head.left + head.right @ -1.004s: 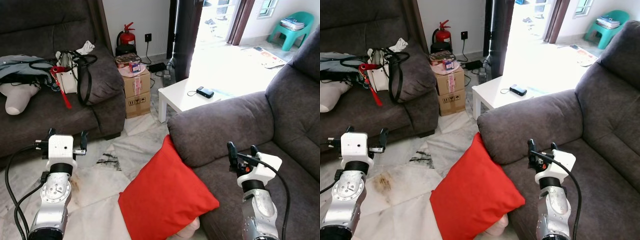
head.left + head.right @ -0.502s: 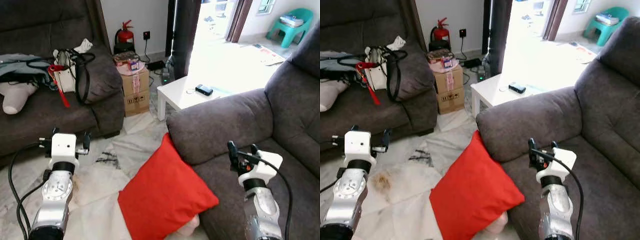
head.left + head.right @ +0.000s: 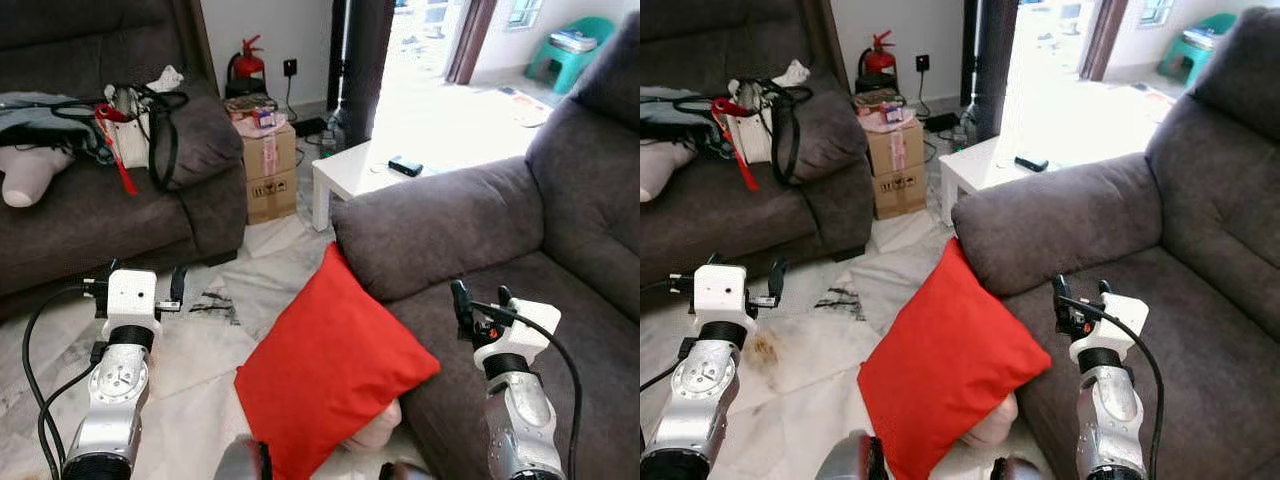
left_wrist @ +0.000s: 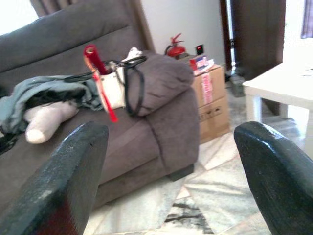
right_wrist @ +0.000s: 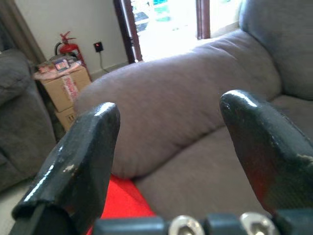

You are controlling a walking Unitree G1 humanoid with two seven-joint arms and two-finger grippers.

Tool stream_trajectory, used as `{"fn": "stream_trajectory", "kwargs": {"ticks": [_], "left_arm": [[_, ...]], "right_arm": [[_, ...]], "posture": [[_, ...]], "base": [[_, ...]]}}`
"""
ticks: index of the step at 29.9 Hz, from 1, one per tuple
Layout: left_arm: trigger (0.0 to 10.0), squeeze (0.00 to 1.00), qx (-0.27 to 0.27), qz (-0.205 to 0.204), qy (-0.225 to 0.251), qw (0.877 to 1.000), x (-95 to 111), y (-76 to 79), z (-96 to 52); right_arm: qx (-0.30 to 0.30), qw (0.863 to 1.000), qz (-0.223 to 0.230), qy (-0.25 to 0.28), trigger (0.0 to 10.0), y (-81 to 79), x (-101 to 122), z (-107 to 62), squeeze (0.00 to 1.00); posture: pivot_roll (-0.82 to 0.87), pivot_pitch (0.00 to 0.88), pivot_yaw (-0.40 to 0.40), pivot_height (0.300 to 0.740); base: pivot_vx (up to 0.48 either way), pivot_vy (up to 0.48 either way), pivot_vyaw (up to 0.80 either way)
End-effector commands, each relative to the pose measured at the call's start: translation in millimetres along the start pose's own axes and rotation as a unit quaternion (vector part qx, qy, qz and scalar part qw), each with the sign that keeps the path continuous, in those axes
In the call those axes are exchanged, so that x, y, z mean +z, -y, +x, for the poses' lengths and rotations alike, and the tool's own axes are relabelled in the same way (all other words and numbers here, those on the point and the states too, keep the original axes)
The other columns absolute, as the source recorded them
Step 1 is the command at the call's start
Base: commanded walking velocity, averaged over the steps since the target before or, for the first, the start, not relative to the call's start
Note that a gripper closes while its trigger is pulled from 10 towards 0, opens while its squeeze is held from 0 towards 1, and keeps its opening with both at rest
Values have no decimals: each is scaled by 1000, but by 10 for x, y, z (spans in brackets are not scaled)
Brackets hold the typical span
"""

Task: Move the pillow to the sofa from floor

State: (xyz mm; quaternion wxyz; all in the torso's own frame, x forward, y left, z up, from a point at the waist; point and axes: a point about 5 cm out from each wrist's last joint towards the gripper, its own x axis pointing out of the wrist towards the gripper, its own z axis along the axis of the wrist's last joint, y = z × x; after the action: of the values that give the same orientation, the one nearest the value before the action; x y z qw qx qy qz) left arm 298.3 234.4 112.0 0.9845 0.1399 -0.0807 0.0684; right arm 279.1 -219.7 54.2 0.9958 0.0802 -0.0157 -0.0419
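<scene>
Over the last second the whole scene has slid slightly in both eye views: the robot has closed in on its target and leans further over it. The pillow itself has not been touched. The approach is nearly done and the grasp is still to come.

Left gripper [image 3: 142,286]: raised over the marble floor [image 3: 215,345] at about 9 o'clock of the pillow, well apart from it. Its wrist view shows both fingers spread wide with nothing between them.

Pillow [image 3: 335,365]: red, square, on the floor, standing on edge and leaning against the front of the grey sofa [image 3: 470,235] below the armrest. One corner points up toward 12 o'clock, touching the armrest; its long diagonal runs roughly from 12 to 6 o'clock, tilted a little toward 7. A pale object shows beneath its lower right edge; what it is cannot be made out.

Right gripper [image 3: 480,305]: held above the sofa seat at about 3 o'clock of the pillow, near it but clear. Fingers parted, empty.
</scene>
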Motion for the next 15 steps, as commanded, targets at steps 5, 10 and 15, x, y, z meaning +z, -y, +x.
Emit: {"fn": "stream_trajectory", "kwargs": {"ticks": [5, 10, 15], "left_arm": [[10000, 0, -8, -5, -6, 1000, -24, 38, -38], [10000, 0, -8, -5, -7, 1000, -31, 40, -53], [10000, 0, -9, -6, -10, 1000, -44, 39, -70]], "right_arm": [[7, 1000, -7, 3, 10000, 0, 52, 43, 0], [12, 1000, -7, 0, 10000, -15, 46, 50, 0], [17, 1000, -9, -4, 10000, -22, 38, 45, 0]], "posture": [[53, 67, -6, 637], [55, 66, -9, 637], [55, 67, -9, 637]], "base": [[0, 0, 0], [0, 0, 0], [0, 0, 0]]}}
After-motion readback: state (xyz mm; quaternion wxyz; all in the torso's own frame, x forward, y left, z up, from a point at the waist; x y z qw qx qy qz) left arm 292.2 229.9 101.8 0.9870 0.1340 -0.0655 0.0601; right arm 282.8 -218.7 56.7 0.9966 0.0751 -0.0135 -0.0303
